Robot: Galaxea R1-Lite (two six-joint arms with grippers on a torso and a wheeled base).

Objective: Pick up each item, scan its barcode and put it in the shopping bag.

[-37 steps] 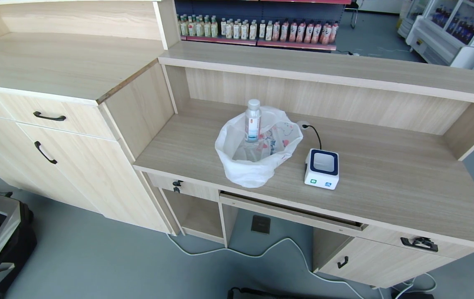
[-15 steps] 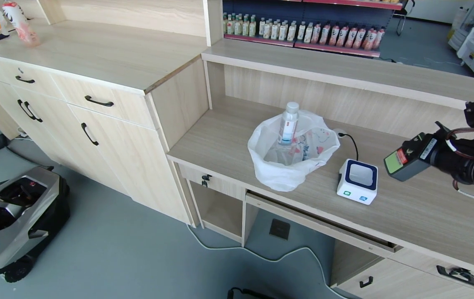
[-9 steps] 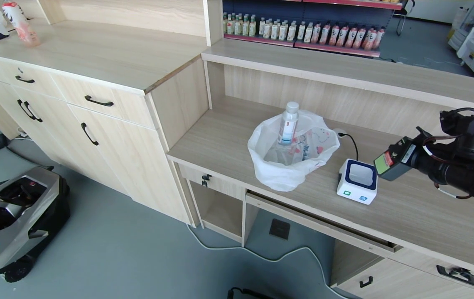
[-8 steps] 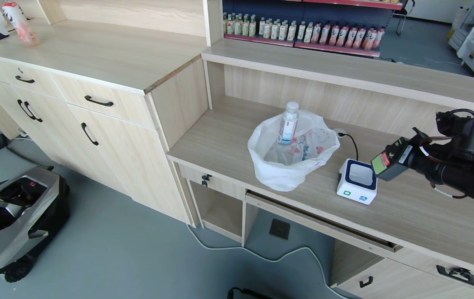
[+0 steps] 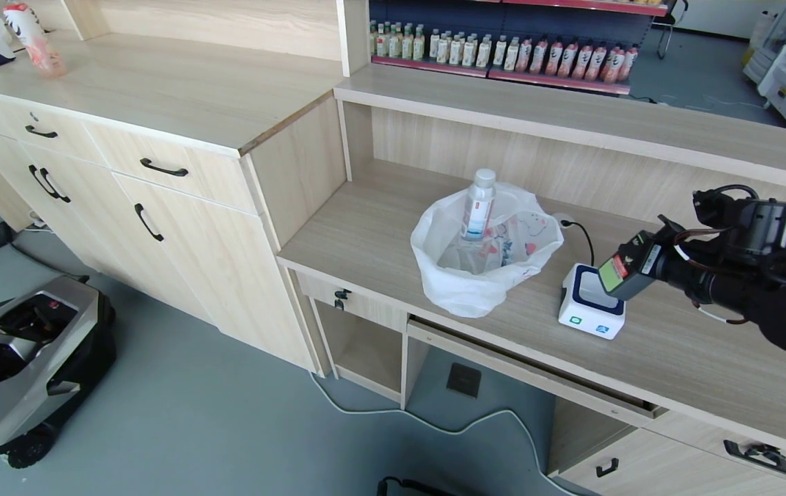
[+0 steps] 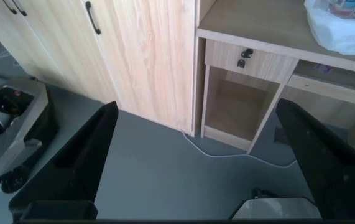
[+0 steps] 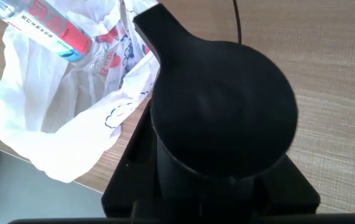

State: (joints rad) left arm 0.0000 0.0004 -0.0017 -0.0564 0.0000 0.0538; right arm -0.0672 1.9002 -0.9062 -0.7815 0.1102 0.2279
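Right claw [image 5: 671, 265]: closed on a dark box [image 5: 623, 272] with a green-and-red end label, held clear of the counter [image 5: 379, 234], label end leading.

Change: a second ago the box's leading end is at the scanner's right edge. Now its leading end hangs just inside the scanner's right edge. The arm comes in leftward and slightly down.

Meaning, as I judge it: this is the scan step, approach nearly done. The box is not yet over the scan window. I cannot tell which face carries the barcode.

Shopping bag [image 5: 437, 286]: mouth open, just left of the scanner, unmoved. One bottle [image 5: 479, 205] stands upright inside.

Left claw [image 6: 193, 162]: fingers spread, holding nothing, high over the floor [image 6: 165, 168] before the cabinet [image 6: 152, 56].
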